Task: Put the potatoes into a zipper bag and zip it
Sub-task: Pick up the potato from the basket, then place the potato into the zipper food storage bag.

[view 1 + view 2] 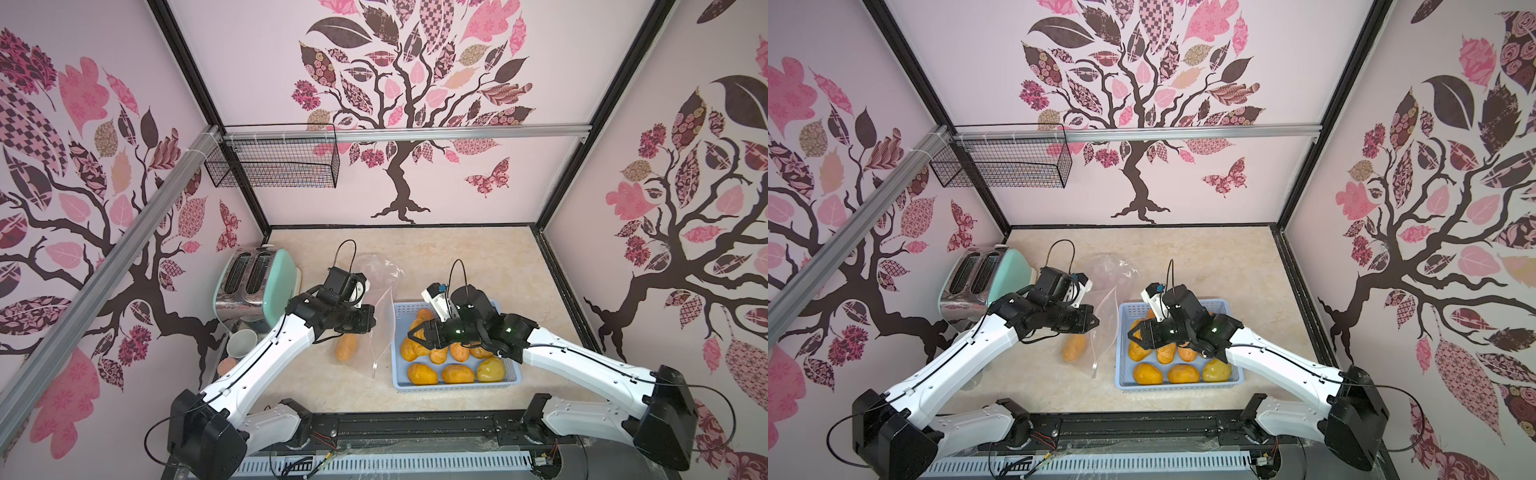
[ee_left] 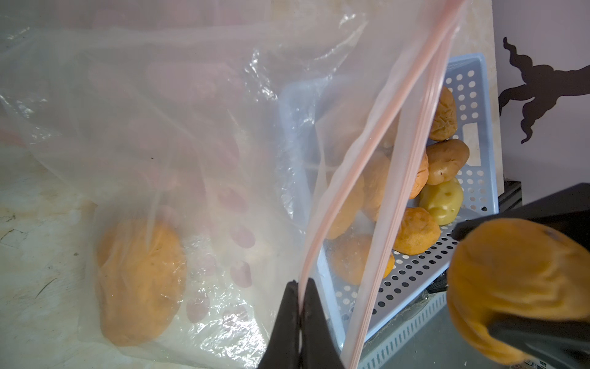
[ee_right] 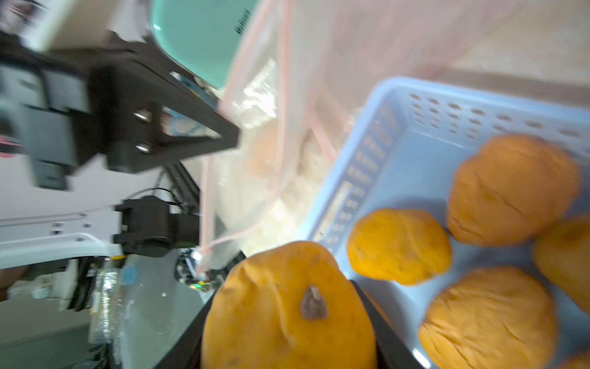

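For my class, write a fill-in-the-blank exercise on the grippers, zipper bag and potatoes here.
1. The left gripper pinches the rim of the clear plastic zipper bag, which contains ____ orange potato.
2. The right gripper grips a wrinkled potato; the perforated plastic basket is light ____.
3. The mint-green toaster stands on the robot's ____ side.
Missing words: one, blue, left.

A staged kitchen booth: toaster (image 1: pixel 266 286) on marble-look counter (image 1: pixel 478 257), tree-papered panel walls (image 1: pixel 457 199), aluminium rails (image 1: pixel 415 134).
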You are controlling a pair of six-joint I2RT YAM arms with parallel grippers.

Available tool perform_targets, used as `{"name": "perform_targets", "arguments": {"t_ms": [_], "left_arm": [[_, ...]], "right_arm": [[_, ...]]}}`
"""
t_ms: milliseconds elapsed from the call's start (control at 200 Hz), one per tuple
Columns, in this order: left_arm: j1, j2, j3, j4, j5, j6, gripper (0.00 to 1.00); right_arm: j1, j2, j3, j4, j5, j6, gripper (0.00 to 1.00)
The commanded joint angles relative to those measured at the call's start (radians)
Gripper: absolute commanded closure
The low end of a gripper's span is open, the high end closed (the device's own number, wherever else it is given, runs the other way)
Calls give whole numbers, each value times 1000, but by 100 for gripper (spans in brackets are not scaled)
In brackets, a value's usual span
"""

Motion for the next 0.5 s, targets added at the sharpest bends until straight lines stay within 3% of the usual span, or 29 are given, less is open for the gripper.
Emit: {"name": "perform_targets", "arguments": {"t_ms": [0,165,495], "left_arm": [[3,-40,-33,28,11,8,100],[5,-56,-38,39,30,2,100],[6,-64,-42,43,42,4,100]], "right_arm": [[2,27,31,266,-85,68,54],[4,105,44,439,-108,104,55],[4,293,89,613,-143,204,53]]}}
